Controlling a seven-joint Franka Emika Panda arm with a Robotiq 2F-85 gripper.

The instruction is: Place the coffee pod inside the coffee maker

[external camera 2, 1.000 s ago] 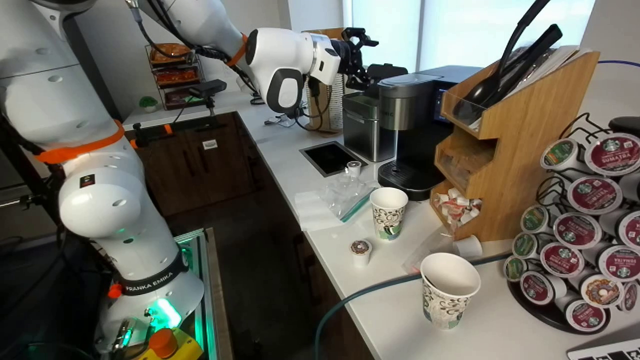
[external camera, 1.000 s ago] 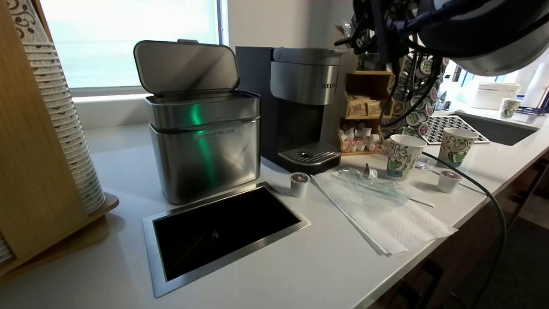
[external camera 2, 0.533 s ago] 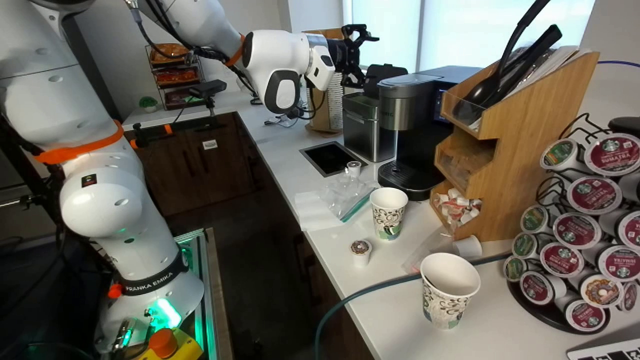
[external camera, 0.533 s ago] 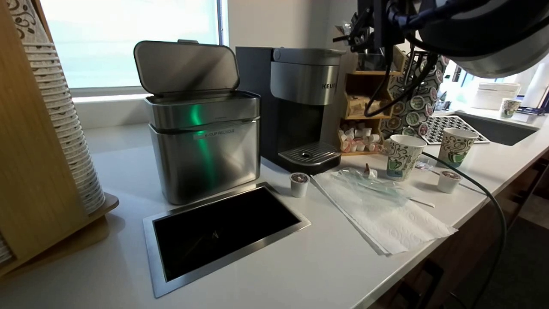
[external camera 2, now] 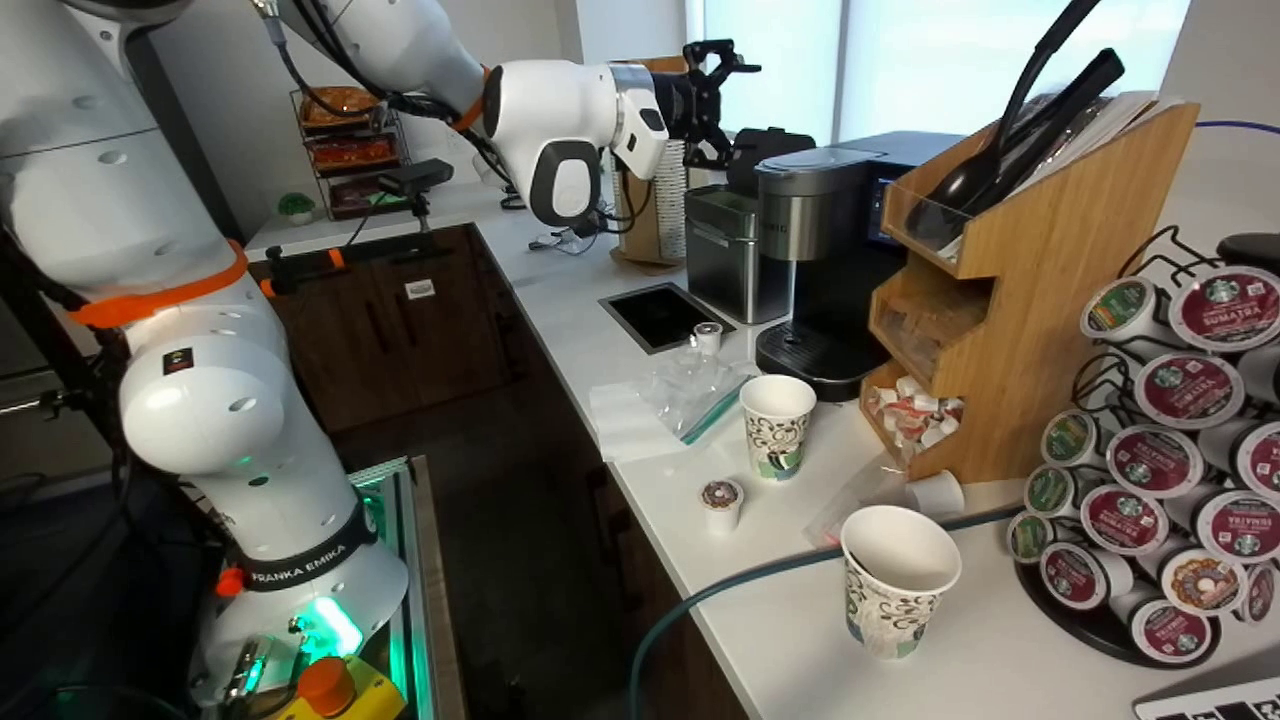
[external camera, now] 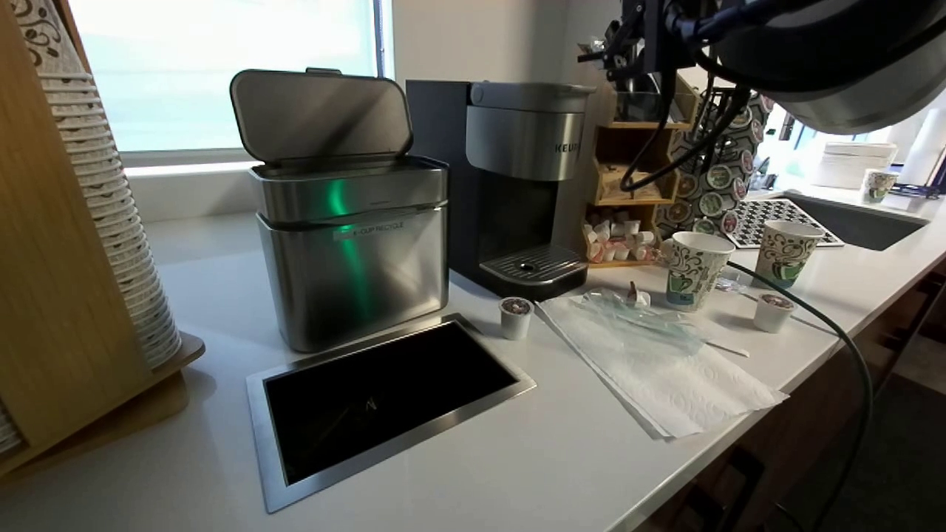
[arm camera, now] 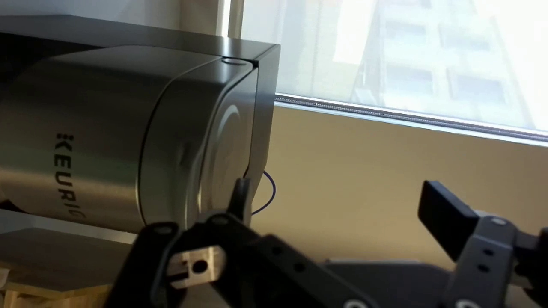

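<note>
The coffee maker (external camera: 526,144) stands on the counter with its top lid down; it also shows in an exterior view (external camera 2: 798,215) and, turned on its side, in the wrist view (arm camera: 85,149). A small white-sided coffee pod with a dark printed top (external camera: 516,318) stands upright before it, beside the sunken bin opening. A similar pod (external camera: 774,313) stands near the cups; I cannot tell which one is meant. My gripper (external camera 2: 738,113) is raised in front of the machine, above its top. In the wrist view the gripper (arm camera: 338,205) is wide open with nothing between its fingers.
The steel bin (external camera: 355,258) with raised lid stands beside the coffee maker. A wooden organizer (external camera 2: 1060,300) and pod rack (external camera 2: 1150,460) stand on its other side. Two paper cups, one (external camera 2: 778,430) nearer the machine, a plastic bag (external camera 2: 690,385) and a hose (external camera 2: 740,592) lie around.
My gripper has risen a little in front of the coffee maker and stays open. The pods, cups, bin and machine have not moved.
</note>
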